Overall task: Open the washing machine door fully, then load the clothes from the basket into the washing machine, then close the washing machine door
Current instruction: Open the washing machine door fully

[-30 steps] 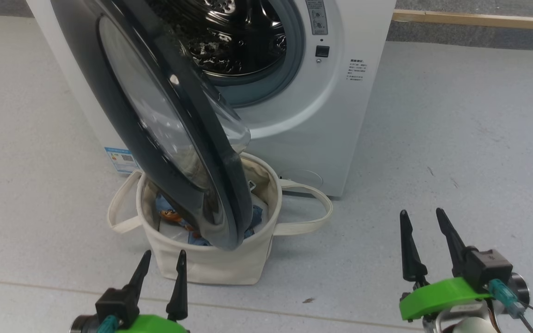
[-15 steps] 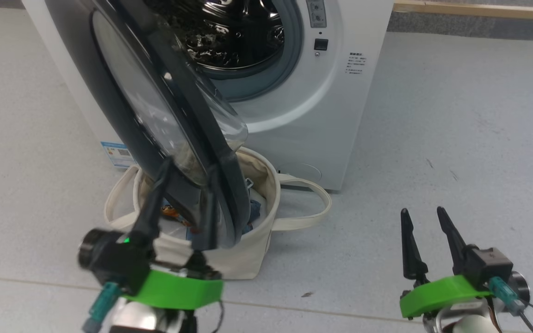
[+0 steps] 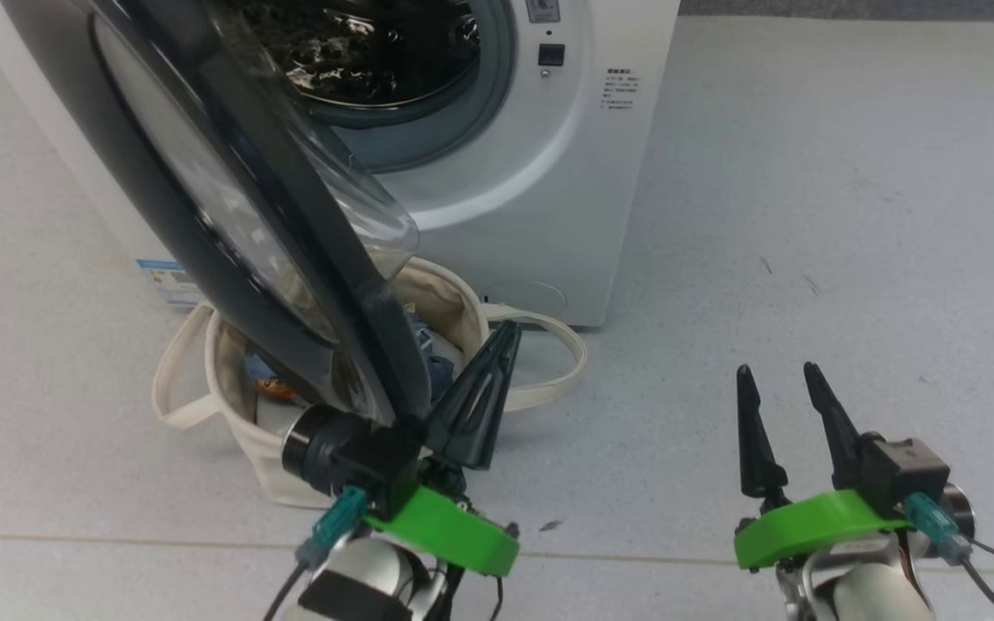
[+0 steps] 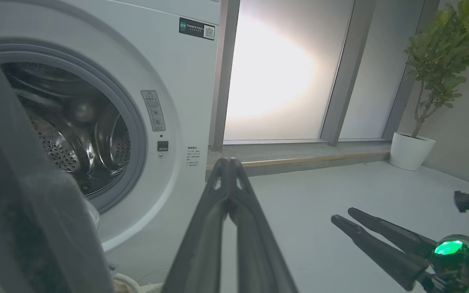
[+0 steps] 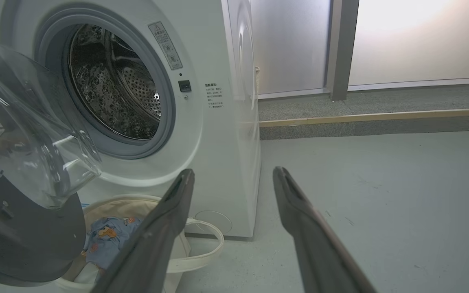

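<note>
Left gripper [image 3: 507, 332] closed tight, empty, just right of washing machine door [image 3: 329, 250] rim, right gripper [image 3: 775, 369] spread wide, open floor [image 3: 808, 216] beyond.

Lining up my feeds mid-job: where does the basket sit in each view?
Head view: the basket is at lower left, under the open washing machine door.
Left wrist view: a cream sliver of it at the bottom edge, left of the shut left gripper.
Right wrist view: lower left, below the door.
Shared landmark: the small black square right of the drum.
</note>
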Motion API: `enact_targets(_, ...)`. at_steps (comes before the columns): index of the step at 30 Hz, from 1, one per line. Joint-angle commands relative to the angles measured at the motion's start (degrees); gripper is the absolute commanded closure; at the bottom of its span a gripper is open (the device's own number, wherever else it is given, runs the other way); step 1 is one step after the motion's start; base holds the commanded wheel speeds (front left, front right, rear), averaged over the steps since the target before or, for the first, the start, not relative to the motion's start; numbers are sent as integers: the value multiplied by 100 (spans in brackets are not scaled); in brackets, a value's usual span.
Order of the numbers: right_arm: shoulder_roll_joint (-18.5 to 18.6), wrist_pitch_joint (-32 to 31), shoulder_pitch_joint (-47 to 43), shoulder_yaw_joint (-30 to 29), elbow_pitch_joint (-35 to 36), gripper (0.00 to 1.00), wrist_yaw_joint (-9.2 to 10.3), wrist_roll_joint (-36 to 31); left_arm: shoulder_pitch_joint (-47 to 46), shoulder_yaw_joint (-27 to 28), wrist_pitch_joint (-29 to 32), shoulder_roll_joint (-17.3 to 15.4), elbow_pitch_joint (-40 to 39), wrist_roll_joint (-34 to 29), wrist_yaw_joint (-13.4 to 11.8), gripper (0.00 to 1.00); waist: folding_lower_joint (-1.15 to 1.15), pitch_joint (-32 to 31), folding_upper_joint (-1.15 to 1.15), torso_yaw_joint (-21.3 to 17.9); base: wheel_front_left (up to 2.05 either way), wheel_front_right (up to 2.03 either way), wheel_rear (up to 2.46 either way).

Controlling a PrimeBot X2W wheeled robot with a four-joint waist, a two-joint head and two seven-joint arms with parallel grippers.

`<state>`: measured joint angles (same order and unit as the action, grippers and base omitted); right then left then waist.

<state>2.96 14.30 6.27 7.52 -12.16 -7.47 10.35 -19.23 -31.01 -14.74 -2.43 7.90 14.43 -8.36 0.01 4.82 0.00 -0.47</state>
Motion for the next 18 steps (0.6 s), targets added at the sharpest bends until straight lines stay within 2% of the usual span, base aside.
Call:
enact_targets(1,-8,70,274,156,161,0,-2,40,-271,140,-26,-44,-45,51,-57,100,-1,33,0,-34,0,0,0)
enact_targets(12,-8,70,304,234,123,0,-2,122,-794,353,-26,-44,1516,602,-518,100,-1,103,0,-6,0,0,0)
enact_targets(18,-8,70,225,327,79,0,-2,137,-797,603,-26,-44,1828,708,-567,100,-1,5,0,196,0,0,0)
